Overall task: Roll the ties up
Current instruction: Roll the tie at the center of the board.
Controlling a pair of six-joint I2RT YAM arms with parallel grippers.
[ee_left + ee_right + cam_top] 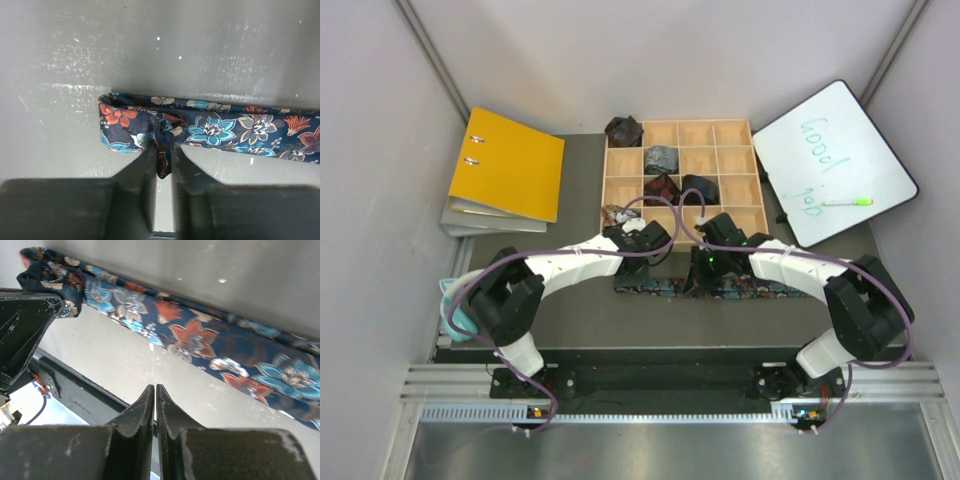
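Pinching folded end of tie [215, 127] with left claw [162, 160], likely to start roll. Leaving rest stretched flat on worktop [150, 50]. Hovering right claw [155, 405] pressed together, empty, near strip, ready to steady.

Long fabric necktie [215, 131]: dark navy, orange-red and light-blue flowers, cream leaves.
Small rolled tie bundles [661, 159]: grey-blue, maroon, black.
Wooden grid tray [730, 133]: pale tan.
Cardboard ring binder [510, 165]: bright yellow.
Tilted whiteboard [850, 140]: white, green handwriting, black rim.
Robot cables [451, 308]: purple.
Worktop [620, 320]: dark grey.
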